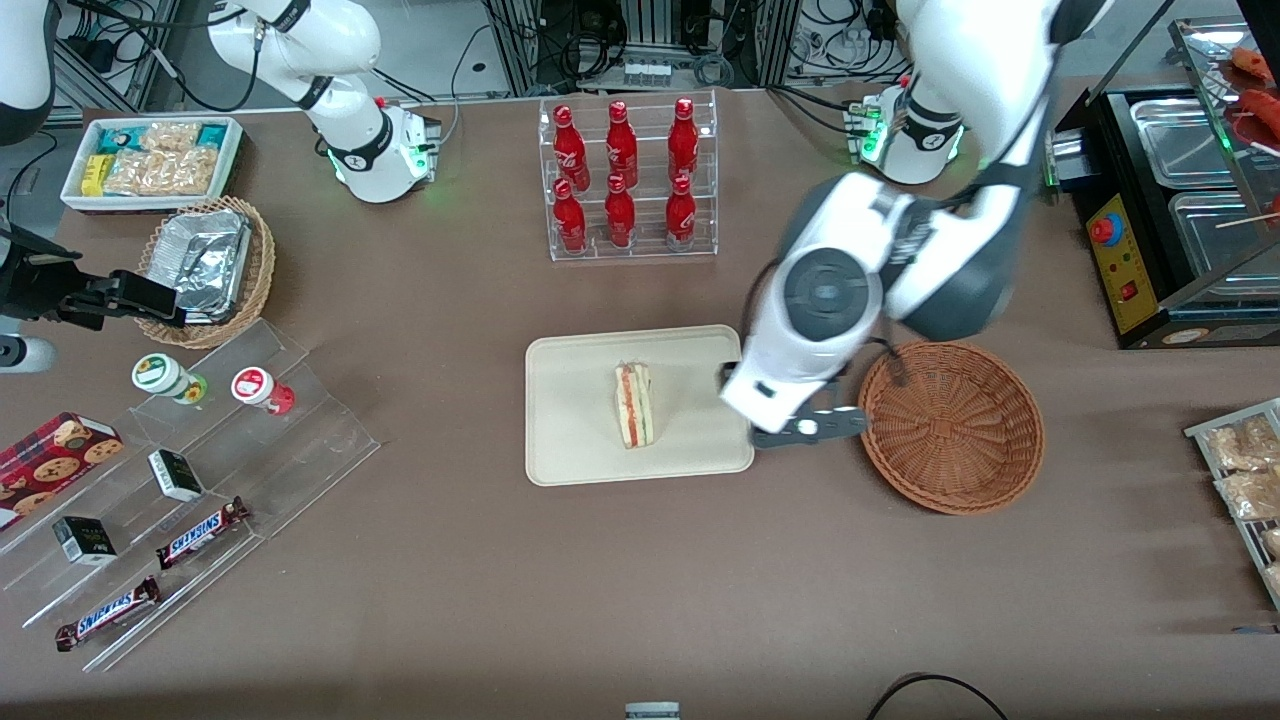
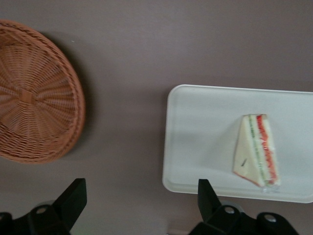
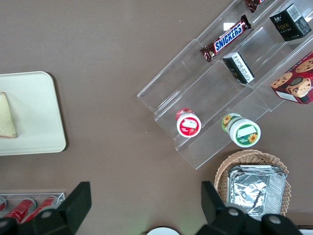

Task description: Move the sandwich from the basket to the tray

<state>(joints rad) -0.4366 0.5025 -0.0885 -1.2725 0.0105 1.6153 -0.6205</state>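
Note:
The sandwich (image 1: 633,404) (image 2: 257,151) lies on its side near the middle of the cream tray (image 1: 580,440) (image 2: 205,137), its red, white and green layers showing. The reddish-brown wicker basket (image 1: 950,425) (image 2: 34,93) stands beside the tray, toward the working arm's end, with nothing in it. My gripper (image 1: 770,400) (image 2: 142,196) hangs above the bare table between the tray's edge and the basket. It is open, with nothing between its black fingers (image 2: 73,196). In the right wrist view a corner of the sandwich (image 3: 6,117) shows on the tray (image 3: 34,107).
A clear rack of red bottles (image 1: 627,180) stands farther from the camera than the tray. Toward the parked arm's end are a tan basket with a foil container (image 1: 205,268), a white snack bin (image 1: 150,160) and an acrylic stepped shelf (image 1: 300,450). A food warmer (image 1: 1170,200) stands at the working arm's end.

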